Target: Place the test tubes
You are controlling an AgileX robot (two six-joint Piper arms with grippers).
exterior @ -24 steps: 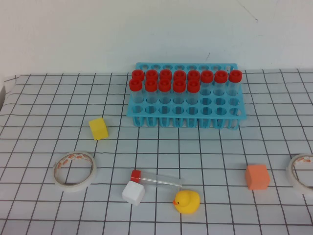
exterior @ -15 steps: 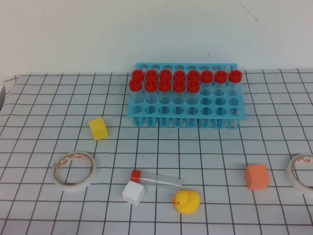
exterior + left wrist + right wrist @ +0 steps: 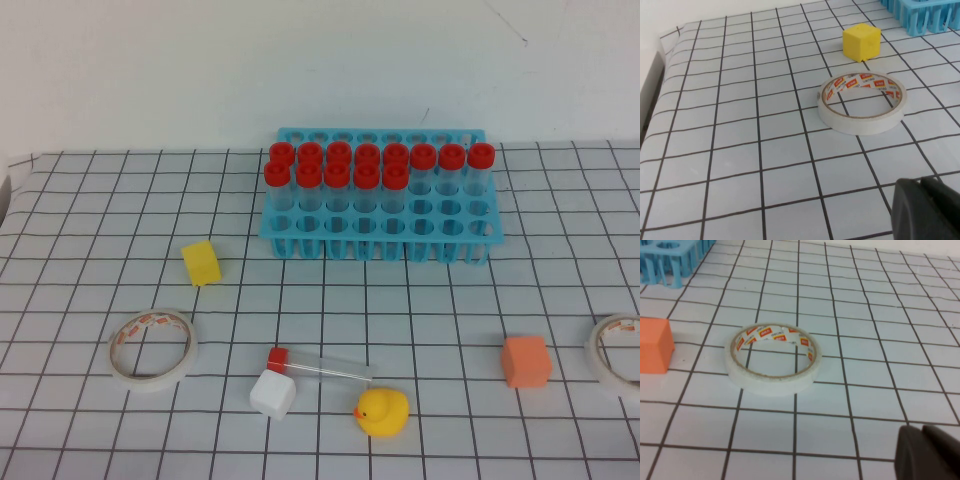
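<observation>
High view with both wrist views. The gridded cloth [image 3: 90,230] is covering the table up to the white wall [image 3: 200,70], and its left edge is falling away at the far left. The blue rack [image 3: 440,245] is standing at the back, centre-right, and thirteen red-capped tubes [image 3: 339,165] are standing upright in its two rear rows. Its front rows and right-hand holes are showing open. The loose test tube [image 3: 325,366] is lying on its side near the front, well apart from the rack, with a bare strip of cloth running between them. Its red cap is touching the white cube [image 3: 272,393], and the rubber duck [image 3: 382,411] is sitting just beside its other end. The yellow cube [image 3: 201,262] and the left tape roll [image 3: 152,347] are occupying the left side. The orange cube [image 3: 526,361] and the right tape roll [image 3: 615,352], cut by the frame edge, are occupying the right. My left gripper [image 3: 921,187] is hanging low, near the left tape roll, fingers pressed together on nothing. My right gripper [image 3: 922,432] is hanging likewise near the right tape roll, fingers together and empty.
</observation>
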